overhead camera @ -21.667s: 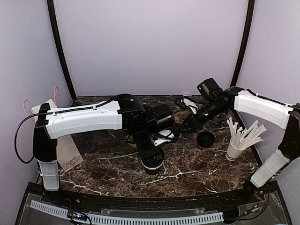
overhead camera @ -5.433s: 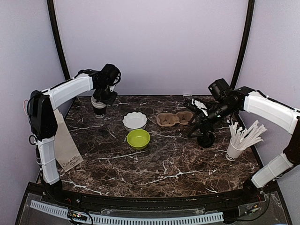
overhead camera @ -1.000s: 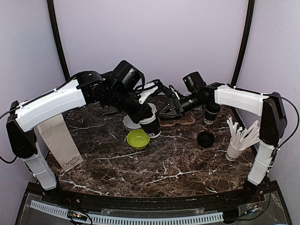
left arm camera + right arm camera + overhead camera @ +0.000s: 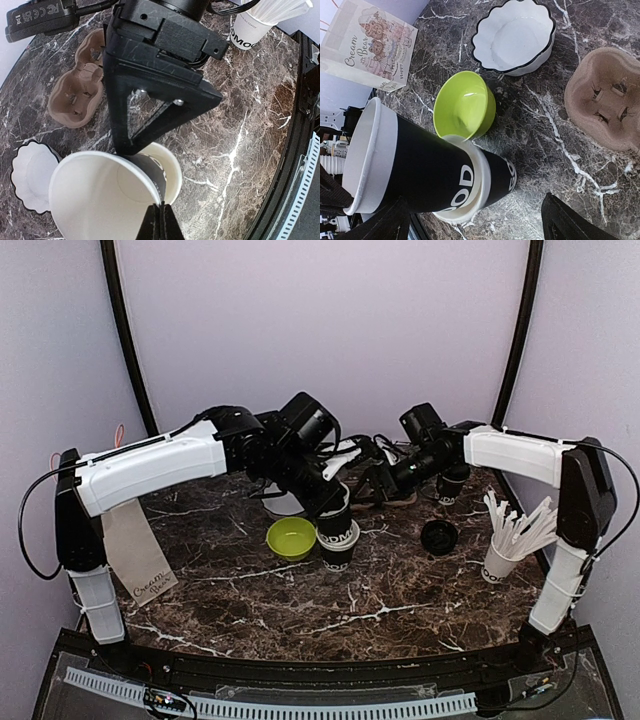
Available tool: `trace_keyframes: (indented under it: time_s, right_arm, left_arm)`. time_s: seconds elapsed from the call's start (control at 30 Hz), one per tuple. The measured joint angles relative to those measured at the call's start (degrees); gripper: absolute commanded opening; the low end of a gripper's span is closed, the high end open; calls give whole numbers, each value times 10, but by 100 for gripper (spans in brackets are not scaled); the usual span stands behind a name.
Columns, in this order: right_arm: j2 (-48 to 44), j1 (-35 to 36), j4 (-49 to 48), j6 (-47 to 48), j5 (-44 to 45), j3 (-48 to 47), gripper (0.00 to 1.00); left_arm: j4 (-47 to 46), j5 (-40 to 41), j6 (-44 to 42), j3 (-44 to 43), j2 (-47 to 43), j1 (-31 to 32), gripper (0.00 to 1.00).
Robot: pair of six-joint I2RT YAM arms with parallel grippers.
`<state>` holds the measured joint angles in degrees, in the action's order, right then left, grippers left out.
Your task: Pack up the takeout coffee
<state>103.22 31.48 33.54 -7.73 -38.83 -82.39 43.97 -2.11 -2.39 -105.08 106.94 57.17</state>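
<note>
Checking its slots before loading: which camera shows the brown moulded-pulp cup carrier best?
The left wrist view: the brown moulded-pulp cup carrier lies there nearly whole, both wells seen from above. The right wrist view cuts it at the frame edge, showing one well. In the top external view the arms hide most of it.

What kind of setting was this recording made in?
Probably a lab test booth dressed as a coffee counter: plain lilac walls around a marble-look table, with props like a cardboard cup carrier, a cup of stir sticks and stacked black paper cups.
</note>
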Motion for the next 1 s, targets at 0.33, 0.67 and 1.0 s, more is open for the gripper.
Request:
trace_keyframes:
  time_s: [0.33,0.67,1.0]
  right_arm:
    - [-8,0,7,19,17,-1,93]
    - [-32,-8,40,51,45,-28,95]
    - [-82,-100,56,90,61,-51,94]
  left_arm:
    - [1,0,0,0,0,0,0]
    - [86,51,-12,-149,18,18,0]
    - [130,85,-49,-119,-29,151,0]
